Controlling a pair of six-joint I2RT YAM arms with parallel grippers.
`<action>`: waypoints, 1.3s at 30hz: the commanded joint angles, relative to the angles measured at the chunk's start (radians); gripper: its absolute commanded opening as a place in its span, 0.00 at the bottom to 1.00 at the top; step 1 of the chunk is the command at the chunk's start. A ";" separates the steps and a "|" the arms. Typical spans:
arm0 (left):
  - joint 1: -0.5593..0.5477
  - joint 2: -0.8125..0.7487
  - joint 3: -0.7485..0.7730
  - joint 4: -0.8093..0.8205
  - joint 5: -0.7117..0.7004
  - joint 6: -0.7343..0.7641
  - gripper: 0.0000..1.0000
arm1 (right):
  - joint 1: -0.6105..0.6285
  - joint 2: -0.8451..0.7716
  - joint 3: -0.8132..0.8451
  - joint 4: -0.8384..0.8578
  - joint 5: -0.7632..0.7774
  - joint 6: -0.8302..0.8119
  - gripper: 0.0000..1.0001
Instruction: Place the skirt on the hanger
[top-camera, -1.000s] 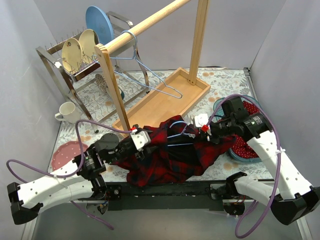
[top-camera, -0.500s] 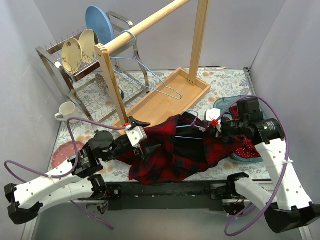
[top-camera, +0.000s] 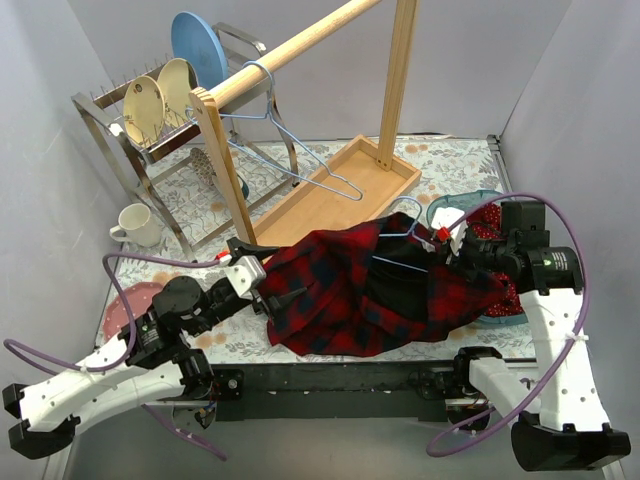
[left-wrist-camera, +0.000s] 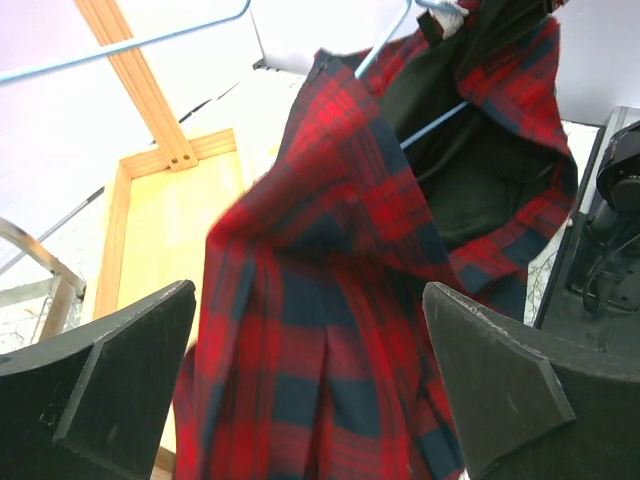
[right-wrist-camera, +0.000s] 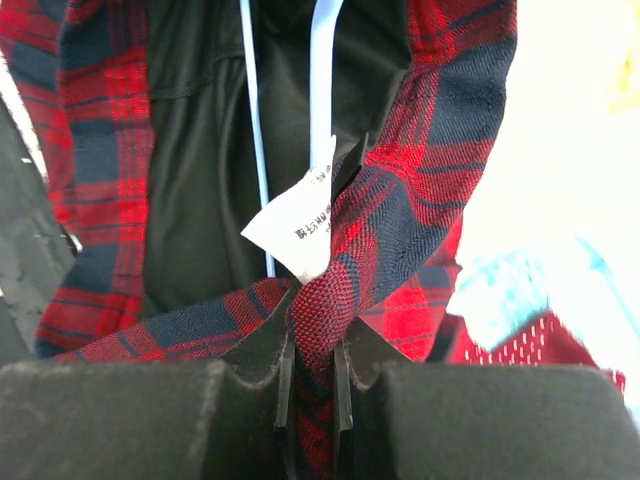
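The red and dark blue plaid skirt (top-camera: 340, 295) hangs stretched between my two arms, part lifted off the table. A light blue wire hanger (top-camera: 400, 262) lies inside its waist, with the hook sticking out at the top. My right gripper (top-camera: 447, 245) is shut on the skirt's waistband (right-wrist-camera: 400, 230) beside a white label, and the hanger wire (right-wrist-camera: 322, 70) runs just beyond it. My left gripper (top-camera: 262, 272) is open at the skirt's left edge. In the left wrist view its gripper (left-wrist-camera: 308, 292) has the jaws wide apart, with the skirt (left-wrist-camera: 340, 180) in front and the hanger (left-wrist-camera: 440, 120) showing.
A wooden rack with a rod (top-camera: 290, 45) and tray base (top-camera: 330, 205) stands behind, with a second wire hanger (top-camera: 300, 150) on the rod. A dish rack (top-camera: 160, 95) with plates, a mug (top-camera: 135, 225) and a pink plate (top-camera: 125, 310) are at the left. A blue basket (top-camera: 495, 315) is at the right.
My right gripper has moved right and up, pulling the skirt's waist and the hanger with it. My left gripper has drawn back to the left and now stands open.
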 joint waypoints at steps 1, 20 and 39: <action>0.003 -0.044 -0.057 0.003 -0.027 -0.035 0.98 | -0.050 0.003 0.050 0.075 0.064 0.050 0.01; -0.010 0.365 -0.121 0.388 -0.023 -0.541 0.98 | -0.059 0.140 0.264 0.172 0.059 0.211 0.01; -0.063 0.857 0.023 0.726 -0.339 -0.725 0.69 | -0.057 0.110 0.227 0.185 -0.001 0.245 0.01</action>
